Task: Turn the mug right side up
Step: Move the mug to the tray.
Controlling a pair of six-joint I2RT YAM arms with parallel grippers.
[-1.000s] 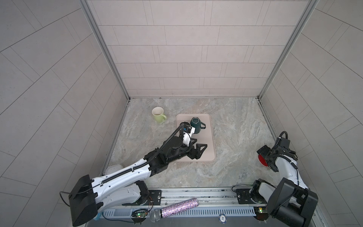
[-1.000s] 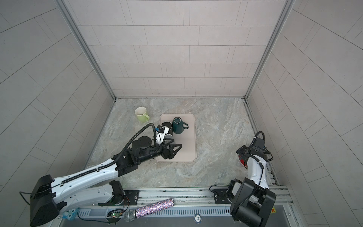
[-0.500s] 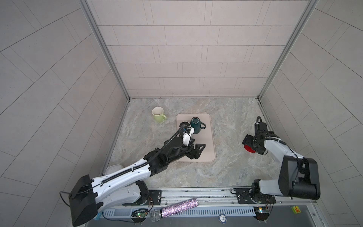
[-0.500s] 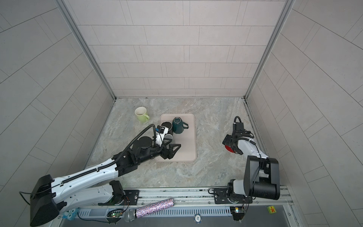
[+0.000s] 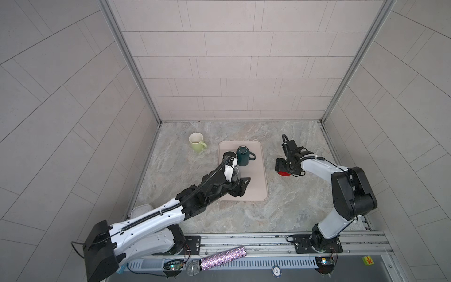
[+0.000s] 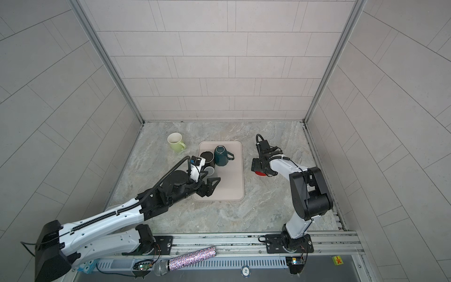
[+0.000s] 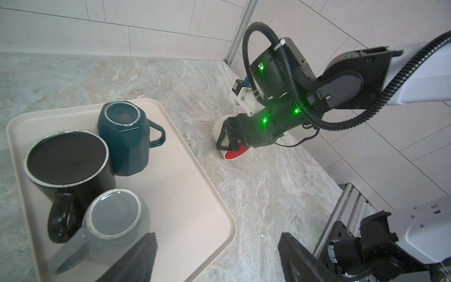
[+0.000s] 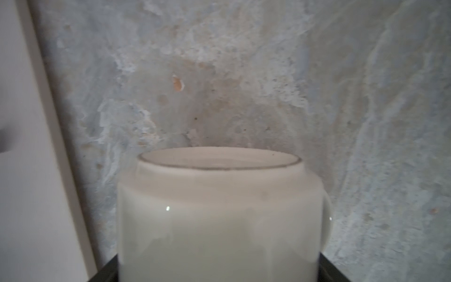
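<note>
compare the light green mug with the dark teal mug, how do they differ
Pose: the light green mug stands mouth up; the dark teal mug is upside down, base up.
Place: the light green mug sits on the marble countertop, the dark teal mug on the beige tray.
Shape: the light green mug looks smooth-sided, the dark teal mug faceted.
Both have one handle.
</note>
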